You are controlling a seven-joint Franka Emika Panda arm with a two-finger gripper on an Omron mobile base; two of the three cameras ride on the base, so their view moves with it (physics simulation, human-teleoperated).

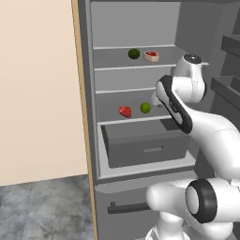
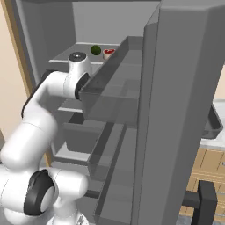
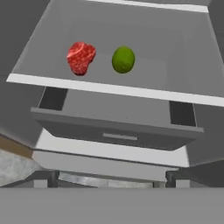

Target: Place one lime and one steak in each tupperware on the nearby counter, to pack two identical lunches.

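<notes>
1. Looking into the open fridge [image 1: 89, 93], and the arm is up in front of the middle shelves, its hand aimed inward.
2. The gripper [image 3: 112, 180] shows its two dark finger tips at the bottom of the hand view, standing wide apart, open, with nothing between them.
3. On the lower shelf [image 3: 131, 91] sit the red steak [image 3: 80, 57] and the yellow-green lime [image 3: 123, 60], side by side, near each other but not touching.
4. From the left base view, that same pair sits on the shelf just above the drawer: steak on the left, lime on the right, right beside the arm's forearm.
5. Up on the top shelf [image 1: 136, 69], there's the dark green lime [image 1: 134, 54] with the beige-rimmed steak [image 1: 151, 56] just to its right, close together.
6. The right base view catches that upper pair too, past the edge of the open fridge door [image 2: 176, 110], whose bins jut out toward the arm.
7. Below the lower shelf, the grey drawer [image 3: 118, 127] is pushed in, shut.
8. Off to the far right of the right base view, a dark grey tupperware [image 2: 213, 125] rests on the counter [image 2: 215, 143] above light wooden cabinets, well apart from the fridge shelves.
</notes>
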